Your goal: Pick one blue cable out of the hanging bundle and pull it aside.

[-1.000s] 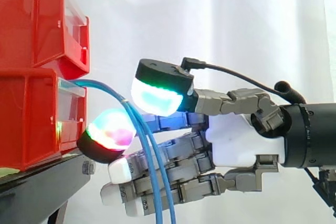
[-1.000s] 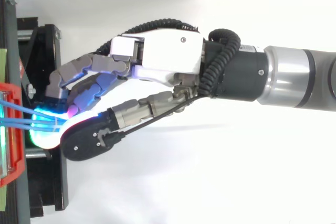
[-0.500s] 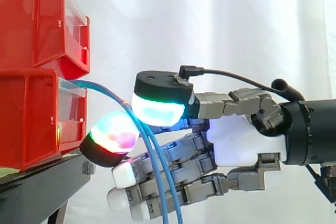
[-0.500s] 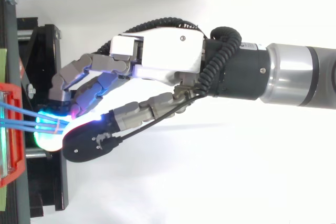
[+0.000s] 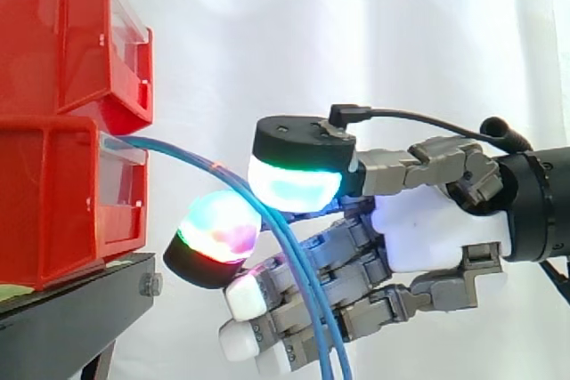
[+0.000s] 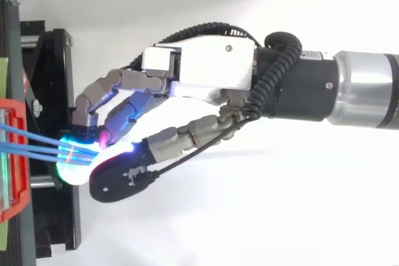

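Hand (image 5: 436, 238) is curled on the blue cables (image 5: 298, 273) just right of the red bin (image 5: 53, 202), and it looks like the pads are pinching the whole bundle. Pull-aside step, I reckon. Next it needs to keep one cable and shed the rest.

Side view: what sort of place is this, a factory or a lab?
Probably a robot test bench in a lab, not a factory: a plain white curtain hangs behind, red bins sit stacked on a black stand, and a robot hand pinches blue cables that hang out of a bin.
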Controlling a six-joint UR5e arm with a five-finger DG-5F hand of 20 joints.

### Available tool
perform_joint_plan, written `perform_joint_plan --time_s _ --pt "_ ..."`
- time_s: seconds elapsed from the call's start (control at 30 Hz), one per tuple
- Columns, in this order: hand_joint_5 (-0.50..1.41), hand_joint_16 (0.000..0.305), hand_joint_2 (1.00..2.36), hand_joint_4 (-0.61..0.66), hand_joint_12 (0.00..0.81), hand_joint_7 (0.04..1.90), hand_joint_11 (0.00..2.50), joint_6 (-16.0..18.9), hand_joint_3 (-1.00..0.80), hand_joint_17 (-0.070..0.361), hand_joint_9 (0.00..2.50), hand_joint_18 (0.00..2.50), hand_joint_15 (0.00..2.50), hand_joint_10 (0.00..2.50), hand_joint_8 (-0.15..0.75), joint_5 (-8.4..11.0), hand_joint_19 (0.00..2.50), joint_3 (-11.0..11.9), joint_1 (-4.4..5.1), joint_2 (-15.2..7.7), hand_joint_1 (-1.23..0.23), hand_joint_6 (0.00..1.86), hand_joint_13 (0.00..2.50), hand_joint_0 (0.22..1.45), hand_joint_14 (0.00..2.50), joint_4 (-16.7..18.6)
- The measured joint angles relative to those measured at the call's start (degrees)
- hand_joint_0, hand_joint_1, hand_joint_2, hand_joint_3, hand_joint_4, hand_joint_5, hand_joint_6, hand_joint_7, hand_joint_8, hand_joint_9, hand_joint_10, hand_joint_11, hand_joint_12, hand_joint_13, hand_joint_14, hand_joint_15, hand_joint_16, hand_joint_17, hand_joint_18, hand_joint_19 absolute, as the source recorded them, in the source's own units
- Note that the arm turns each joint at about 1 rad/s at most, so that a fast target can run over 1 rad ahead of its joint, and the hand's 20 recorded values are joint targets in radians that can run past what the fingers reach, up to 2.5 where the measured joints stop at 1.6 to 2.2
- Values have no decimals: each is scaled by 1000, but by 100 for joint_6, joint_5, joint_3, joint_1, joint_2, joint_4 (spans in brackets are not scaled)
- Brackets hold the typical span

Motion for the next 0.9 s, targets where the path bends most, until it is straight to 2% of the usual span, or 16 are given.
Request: perform_joint_plan --time_s 0.2,0.57,0.9 --pt "-111 36 1001 72 253 864 382 0 -494 82 916 472 337 15 252 0 341 0 4 27 -630 915 717 528 14 -71" --pt "-102 37 1000 73 257 867 388 -19 -498 83 955 506 336 13 256 31 350 85 9 70 -609 895 736 519 14 -52" --pt "-101 35 1008 73 249 923 393 -55 -406 80 955 500 337 14 251 256 358 105 63 64 -651 890 730 553 14 37"
